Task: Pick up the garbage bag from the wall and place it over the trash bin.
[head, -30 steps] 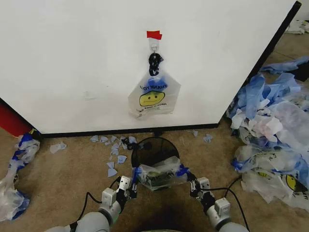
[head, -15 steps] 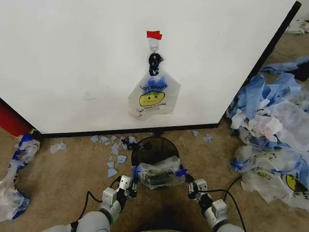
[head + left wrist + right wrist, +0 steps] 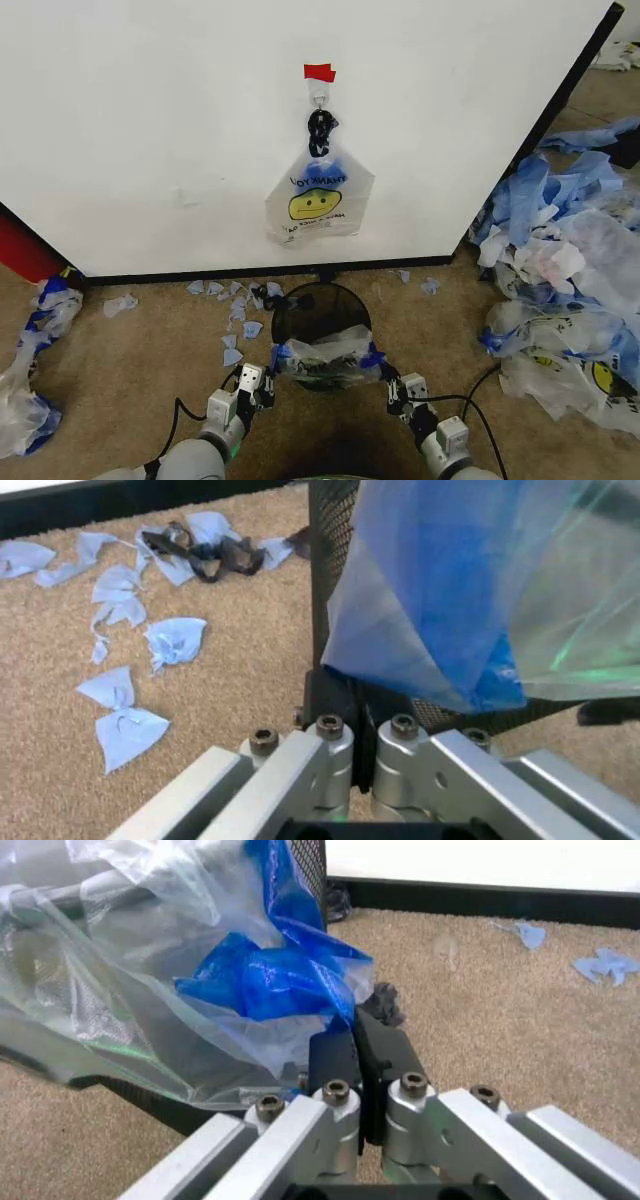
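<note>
I hold a thin translucent plastic garbage bag with blue handles (image 3: 322, 352) stretched across the near rim of the small round black wire-mesh trash bin (image 3: 318, 305), which stands on the tan carpet floor (image 3: 140, 360) just in front of the large white wall panel with black edge trim (image 3: 150, 120). My left gripper (image 3: 262, 382) sits at the bin's left side, its jaws pressed together on the bag's blue handle; in the left wrist view the blue plastic (image 3: 440, 607) drapes down over the mesh right above the closed jaws. My right gripper (image 3: 390, 390) is at the bin's right side, jaws likewise pinching the other blue handle (image 3: 275, 979). A second bag with a yellow smiley face (image 3: 317, 203) hangs on the wall from a small hook topped by red tape (image 3: 319, 73). Small blue plastic scraps (image 3: 235, 310) lie on the floor by the bin's left.
</note>
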Controlling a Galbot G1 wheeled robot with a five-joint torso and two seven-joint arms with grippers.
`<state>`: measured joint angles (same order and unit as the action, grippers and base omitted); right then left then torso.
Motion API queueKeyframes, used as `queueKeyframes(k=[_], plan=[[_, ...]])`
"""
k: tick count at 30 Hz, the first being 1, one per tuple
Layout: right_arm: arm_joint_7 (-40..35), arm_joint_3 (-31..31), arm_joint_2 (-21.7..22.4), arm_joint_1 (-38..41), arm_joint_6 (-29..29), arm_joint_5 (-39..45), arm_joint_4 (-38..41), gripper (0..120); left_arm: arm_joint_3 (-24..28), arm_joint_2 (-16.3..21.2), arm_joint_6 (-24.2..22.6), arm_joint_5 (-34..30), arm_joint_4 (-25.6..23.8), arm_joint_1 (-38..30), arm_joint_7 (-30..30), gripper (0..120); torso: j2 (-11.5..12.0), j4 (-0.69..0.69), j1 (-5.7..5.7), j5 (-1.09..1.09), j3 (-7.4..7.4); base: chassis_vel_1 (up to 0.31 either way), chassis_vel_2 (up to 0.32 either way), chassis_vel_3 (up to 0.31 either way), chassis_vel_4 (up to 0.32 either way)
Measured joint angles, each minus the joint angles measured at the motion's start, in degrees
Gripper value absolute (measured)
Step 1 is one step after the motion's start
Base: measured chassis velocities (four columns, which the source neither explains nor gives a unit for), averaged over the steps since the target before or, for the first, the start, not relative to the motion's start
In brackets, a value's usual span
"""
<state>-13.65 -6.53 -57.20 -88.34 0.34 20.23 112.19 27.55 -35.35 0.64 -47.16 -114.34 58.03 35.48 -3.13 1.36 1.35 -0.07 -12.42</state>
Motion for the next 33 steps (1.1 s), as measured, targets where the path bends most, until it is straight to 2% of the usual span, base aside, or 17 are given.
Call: queueKeyframes(k=[33], plan=[[-2.66,0.15,-2.18,3.83,-0.13,0.55,-2.39,0,0.22,-1.94,0.66,0.85,1.08,-0.22,1.56,0,0.0,0.0,0.0,0.0,-0.01,0.0,0.0,0.0,0.0]])
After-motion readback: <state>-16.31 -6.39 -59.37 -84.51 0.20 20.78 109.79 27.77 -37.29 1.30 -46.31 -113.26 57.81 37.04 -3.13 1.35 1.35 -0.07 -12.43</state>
